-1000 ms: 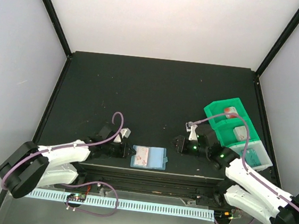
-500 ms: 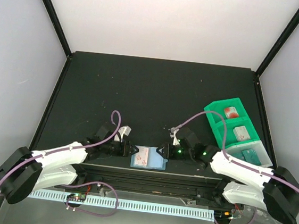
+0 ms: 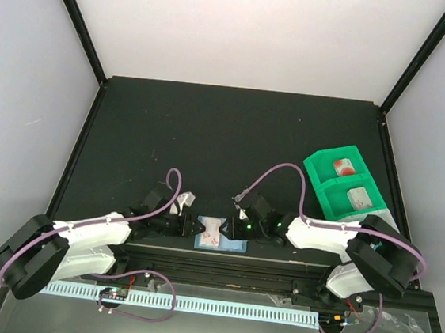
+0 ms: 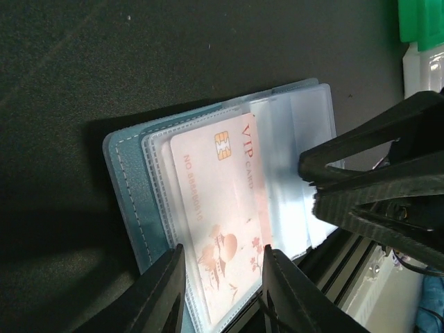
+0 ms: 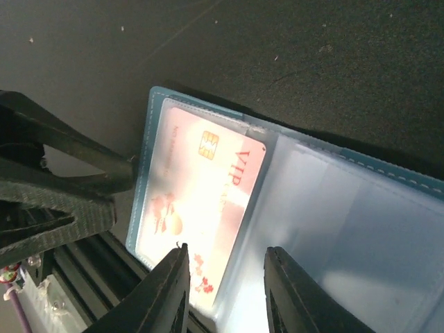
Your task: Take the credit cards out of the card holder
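Overhead, a flat light-blue plastic bifold card holder [image 3: 223, 236] lies open between left gripper [image 3: 197, 227] and right gripper [image 3: 229, 229]; left wrist: jaws spread over its thin white red-blotched credit card [image 4: 222, 222], likely stiff, slick, best pinched near the fold; right wrist: jaws also spread.

The top view is lit brightly and evenly from above; the white walls [image 3: 244, 34] are nearly washed out, while the black table [image 3: 234, 128] is rendered flat and dark, with hardly any shadow cast. Both wrist views are dimmer. Pale glare is spread over the clear sleeves of the holder [image 4: 298, 139], and a soft shadow is thrown beside it at the left in the left wrist view. The near fingers [image 4: 163, 291] are blurred at the lower edge; the print on the card [image 5: 201, 201] can be read.
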Controlling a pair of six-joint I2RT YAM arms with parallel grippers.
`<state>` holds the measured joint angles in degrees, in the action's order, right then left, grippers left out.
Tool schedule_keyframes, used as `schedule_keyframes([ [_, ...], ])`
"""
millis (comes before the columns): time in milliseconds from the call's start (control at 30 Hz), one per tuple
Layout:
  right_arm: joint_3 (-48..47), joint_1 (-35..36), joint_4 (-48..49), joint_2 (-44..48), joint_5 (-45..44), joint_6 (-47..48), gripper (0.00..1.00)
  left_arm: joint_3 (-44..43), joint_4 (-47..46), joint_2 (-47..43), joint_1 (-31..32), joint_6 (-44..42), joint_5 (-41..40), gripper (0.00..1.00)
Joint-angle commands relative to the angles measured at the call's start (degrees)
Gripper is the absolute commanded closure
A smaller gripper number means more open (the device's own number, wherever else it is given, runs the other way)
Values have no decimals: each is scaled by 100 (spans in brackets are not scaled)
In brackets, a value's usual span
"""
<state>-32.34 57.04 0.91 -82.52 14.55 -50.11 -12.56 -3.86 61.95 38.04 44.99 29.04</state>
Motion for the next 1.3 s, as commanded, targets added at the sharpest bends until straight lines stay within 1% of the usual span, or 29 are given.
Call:
schedule_keyframes([
  [0,-55,36,465,-279,100,-16,69,58,-276,100,47,-38,137,67],
  [133,-80,35,506,-496,10,73,70,65,-341,159,47,-22,94,69],
  [267,110,26,626,-499,-396,211,73,130,-603,256,40,-37,24,75],
  [467,56,16,498,-501,-817,617,72,89,-616,458,39,-69,-162,76],
  [667,-55,-94,481,-550,-783,860,72,4,-501,399,21,-39,-208,76],
  [800,-126,-122,333,-376,-567,894,72,-19,-178,15,27,-45,-272,76],
  [900,-56,-107,424,-108,-330,669,72,-6,-10,-273,24,-86,-259,76],
  [1000,43,-105,566,7,-130,368,73,46,-37,-422,23,-98,-153,75],
  [1133,178,-101,937,-127,112,62,76,52,-123,-349,27,-112,-47,77],
  [1267,184,-79,1107,-375,198,-62,78,81,-300,-128,30,-16,24,82],
])
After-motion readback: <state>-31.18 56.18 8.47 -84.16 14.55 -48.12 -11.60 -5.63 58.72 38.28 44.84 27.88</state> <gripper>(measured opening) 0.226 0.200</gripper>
